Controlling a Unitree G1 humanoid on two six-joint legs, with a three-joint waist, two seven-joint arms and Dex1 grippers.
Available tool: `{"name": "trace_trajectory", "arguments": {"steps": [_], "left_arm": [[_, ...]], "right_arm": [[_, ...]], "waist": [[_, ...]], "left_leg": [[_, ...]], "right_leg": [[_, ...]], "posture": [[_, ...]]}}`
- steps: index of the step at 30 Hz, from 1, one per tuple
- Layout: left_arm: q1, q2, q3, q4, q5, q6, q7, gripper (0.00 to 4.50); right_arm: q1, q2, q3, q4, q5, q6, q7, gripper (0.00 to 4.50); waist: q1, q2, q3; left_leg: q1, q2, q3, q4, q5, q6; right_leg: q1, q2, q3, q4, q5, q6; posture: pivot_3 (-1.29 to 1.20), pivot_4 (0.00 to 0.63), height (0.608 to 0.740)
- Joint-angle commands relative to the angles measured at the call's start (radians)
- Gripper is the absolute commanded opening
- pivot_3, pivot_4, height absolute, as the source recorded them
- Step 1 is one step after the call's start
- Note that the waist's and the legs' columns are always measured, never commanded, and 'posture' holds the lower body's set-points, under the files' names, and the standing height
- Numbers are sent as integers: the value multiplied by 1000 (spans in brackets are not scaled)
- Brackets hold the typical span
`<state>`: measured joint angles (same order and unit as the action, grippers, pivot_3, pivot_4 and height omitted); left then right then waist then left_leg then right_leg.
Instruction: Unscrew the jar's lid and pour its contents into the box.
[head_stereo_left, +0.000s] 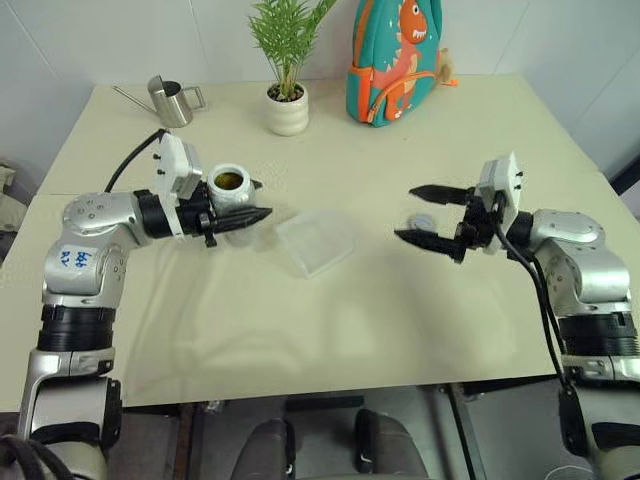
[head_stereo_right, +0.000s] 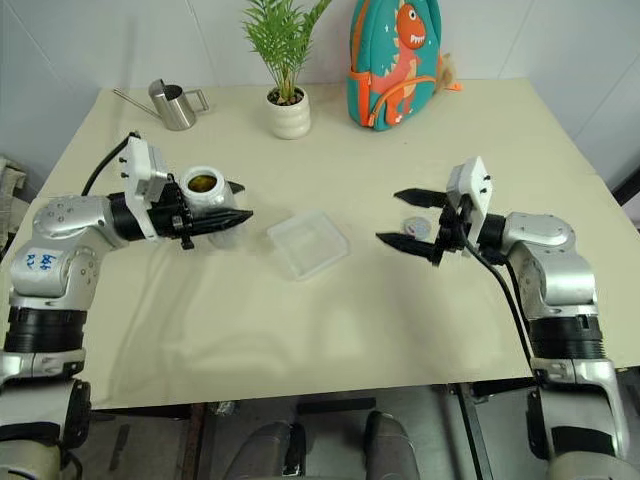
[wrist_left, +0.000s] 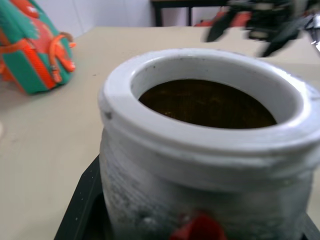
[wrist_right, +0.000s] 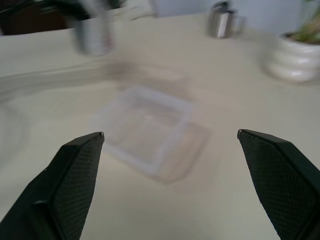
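Observation:
My left gripper (head_stereo_left: 262, 199) is shut on the jar (head_stereo_left: 230, 185) and holds it upright above the table, left of the box (head_stereo_left: 316, 240). The jar is whitish with its wide mouth open, and dark brown contents (wrist_left: 205, 102) lie inside. The clear shallow box lies flat near the table's middle, between the two arms. My right gripper (head_stereo_left: 405, 213) stands open to the right of the box, with nothing between its fingers. The grey lid (head_stereo_left: 422, 222) lies flat on the table just under and behind those fingers.
Along the table's far edge stand a steel watering can (head_stereo_left: 170, 100), a white ribbed plant pot (head_stereo_left: 287, 108) with a green plant, and a teal and orange backpack (head_stereo_left: 395, 58). The table's front edge runs close below both arms.

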<state>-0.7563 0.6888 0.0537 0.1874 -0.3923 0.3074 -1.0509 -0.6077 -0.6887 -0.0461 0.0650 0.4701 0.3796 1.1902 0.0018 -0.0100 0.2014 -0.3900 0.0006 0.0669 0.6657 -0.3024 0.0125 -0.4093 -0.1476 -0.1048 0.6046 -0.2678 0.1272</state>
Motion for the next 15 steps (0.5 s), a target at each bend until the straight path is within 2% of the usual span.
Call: {"name": "trace_trajectory", "arguments": {"steps": [1, 5, 9, 12, 15], "left_arm": [[-79, -19, -51, 66, 94, -75, 28, 1969], [-140, -69, -98, 156, 184, -195, 64, 1969], [-176, -102, -157, 229, 333, -389, 155, 1969], [-198, -80, -281, 314, 604, -679, 333, 1969], [-252, -74, -367, 388, 862, -828, 621, 1969]], "right_arm": [[37, -24, -26, -83, -1, -5, -26, 4488], [71, -12, -47, -106, -6, -16, -76, 4488], [99, -2, -43, -148, 4, -10, -107, 4488], [123, 18, -36, -187, 11, 1, -142, 4488], [135, 30, -29, -208, 11, 8, -160, 4488]], "waist": [[4, 0, 0], [13, 0, 0], [16, 0, 0], [19, -1, 0], [23, -1, 0]], "left_leg": [[0, 0, 0, 0, 0, 0], [-1, -1, 0, 1, 0, 0], [-1, -1, 1, 0, 0, 0], [-1, -1, 1, 0, 0, 0], [-1, -2, 1, 1, 0, 0]], "right_leg": [[0, 0, 0, 0, 0, 0], [0, 0, 0, 0, 0, 0], [-1, 0, 0, -1, 0, 1], [0, 0, 0, -1, 0, 1], [0, 0, 0, -1, 1, 0]], "posture": [[0, 150, 740], [0, 150, 740], [0, 150, 740], [0, 150, 740], [0, 150, 740]]}}
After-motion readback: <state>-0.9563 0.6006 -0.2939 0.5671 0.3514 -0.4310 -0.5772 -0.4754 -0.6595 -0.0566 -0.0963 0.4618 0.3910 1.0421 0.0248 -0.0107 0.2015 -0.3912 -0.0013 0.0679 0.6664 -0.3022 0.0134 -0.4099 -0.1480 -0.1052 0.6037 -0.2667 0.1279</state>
